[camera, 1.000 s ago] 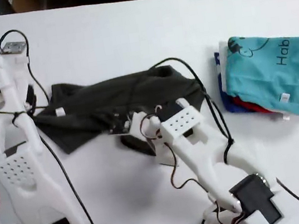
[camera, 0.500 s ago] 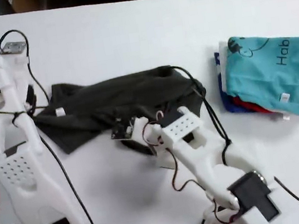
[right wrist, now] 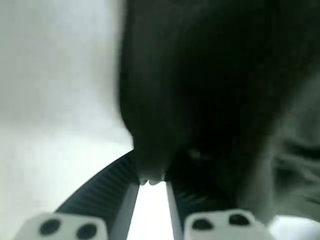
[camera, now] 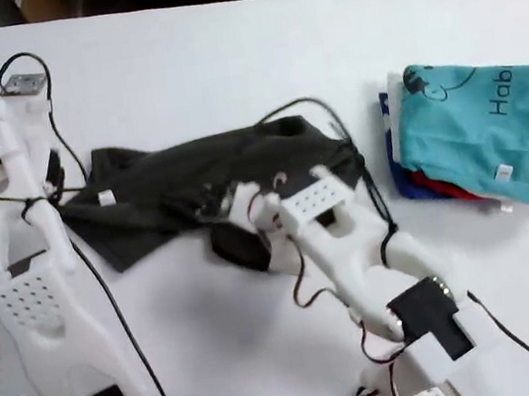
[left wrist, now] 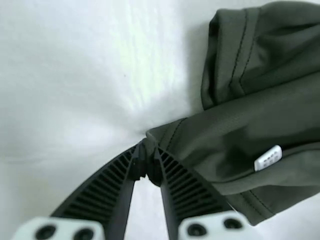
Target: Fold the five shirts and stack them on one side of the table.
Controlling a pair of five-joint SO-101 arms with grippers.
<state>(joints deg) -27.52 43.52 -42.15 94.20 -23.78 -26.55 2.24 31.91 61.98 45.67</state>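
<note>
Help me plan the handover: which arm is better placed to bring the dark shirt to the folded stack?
Right, probably. The right tool grips the dark shirt at its near edge, on the side toward the folded stack. The left tool pinches the corner farthest from it.
</note>
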